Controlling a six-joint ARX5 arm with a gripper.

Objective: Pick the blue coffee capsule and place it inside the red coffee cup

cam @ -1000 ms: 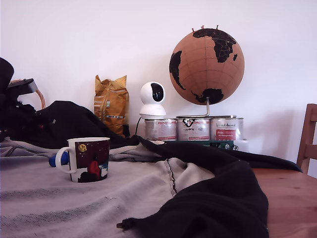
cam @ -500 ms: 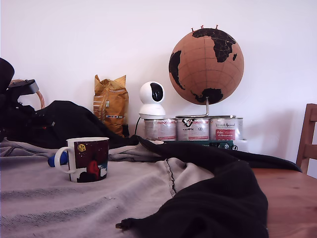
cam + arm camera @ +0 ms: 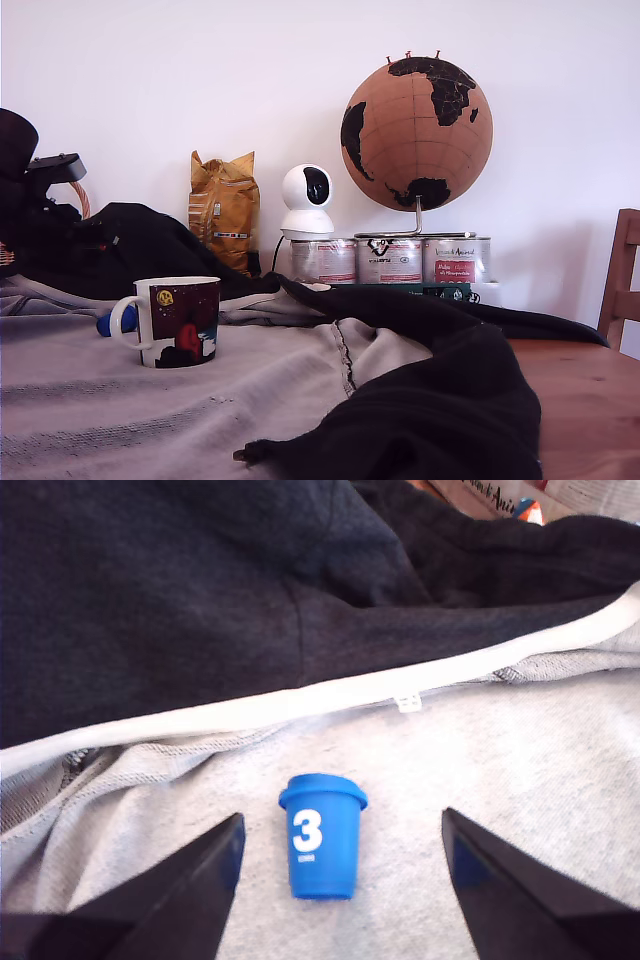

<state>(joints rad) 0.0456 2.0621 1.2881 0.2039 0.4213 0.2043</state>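
The capsule (image 3: 321, 836) lies on its side on the grey cloth (image 3: 520, 770), a white "3" on its side facing the wrist camera. In the exterior view only a sliver of it (image 3: 128, 319) shows, peeking out behind the handle of the cup (image 3: 178, 321), on the exterior view's left of the cup's body and a little farther back.

The cup stands upright on the same grey cloth, handle toward the exterior view's left; its inside cannot be seen from this low angle. Three tins (image 3: 390, 260) stand in a row under a cork globe (image 3: 417, 134); their contents are hidden too.

The gripper (image 3: 340, 865) is spread wide, one dark finger (image 3: 180, 890) on each side of the capsule, with clear cloth between each finger and the capsule; neither touches it. The capsule sits roughly midway between them. In the exterior view, part of the dark arm (image 3: 30, 190) shows at the far left edge.

A black garment (image 3: 200, 590) lies just beyond the capsule, edged by a pale hem. Behind the cup stand a yellow bag (image 3: 224, 212) and a white camera (image 3: 308, 202).
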